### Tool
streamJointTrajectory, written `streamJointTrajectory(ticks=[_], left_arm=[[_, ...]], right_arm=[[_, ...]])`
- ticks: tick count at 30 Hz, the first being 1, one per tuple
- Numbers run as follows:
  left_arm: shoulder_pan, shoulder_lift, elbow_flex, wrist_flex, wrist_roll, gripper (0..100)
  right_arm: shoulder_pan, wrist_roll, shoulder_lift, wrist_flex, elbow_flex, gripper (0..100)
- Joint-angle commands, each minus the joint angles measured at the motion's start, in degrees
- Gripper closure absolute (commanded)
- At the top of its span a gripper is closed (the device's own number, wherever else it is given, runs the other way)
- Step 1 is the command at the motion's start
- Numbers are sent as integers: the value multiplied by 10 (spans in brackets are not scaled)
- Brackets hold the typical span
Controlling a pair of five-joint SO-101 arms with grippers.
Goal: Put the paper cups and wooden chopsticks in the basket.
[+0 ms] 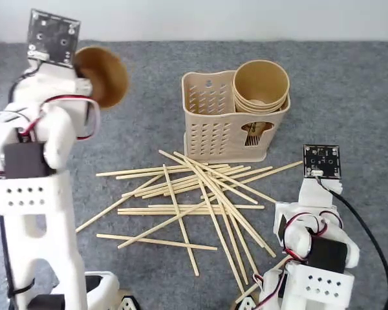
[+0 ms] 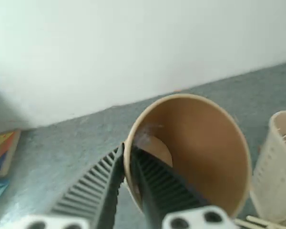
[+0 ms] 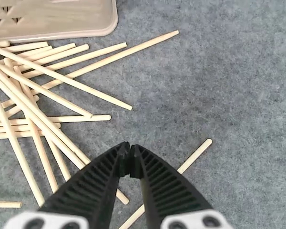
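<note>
1. While left tool (image 2: 127,155) is clamping round brown paper cup (image 2: 200,152) by its rim, apart from slotted beige plastic basket (image 1: 210,113), thin hold is risking drop.
2. Right tool (image 3: 129,152) is hovering clenched, empty, over pale wooden chopsticks (image 1: 213,184).

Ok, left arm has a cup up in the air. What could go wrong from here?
1. The left gripper pinches the paper cup by its rim wall only, with the cup on its side; it may slip or crumple.
2. The stacked cups rise above the basket; a misaligned drop could tip them.
3. The chopsticks lie crossed; the right gripper, shut beside them, might drag several.
</note>
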Motion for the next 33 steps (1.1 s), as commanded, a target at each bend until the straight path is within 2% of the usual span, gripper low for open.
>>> streamJointTrajectory(ticks=[1, 8, 13, 22, 33], left_arm=[[70, -21, -58, 0, 55, 987], [197, -9, -111, -8, 120, 987], [255, 28, -126, -37, 143, 987], [321, 74, -126, -136, 156, 987], [349, 164, -126, -169, 156, 987]], right_arm=[[0, -6, -5, -8, -4, 991], [28, -4, -5, -12, -4, 991], [42, -4, -5, -13, -4, 991], [39, -4, -5, -14, -4, 991], [39, -4, -5, -14, -4, 991]])
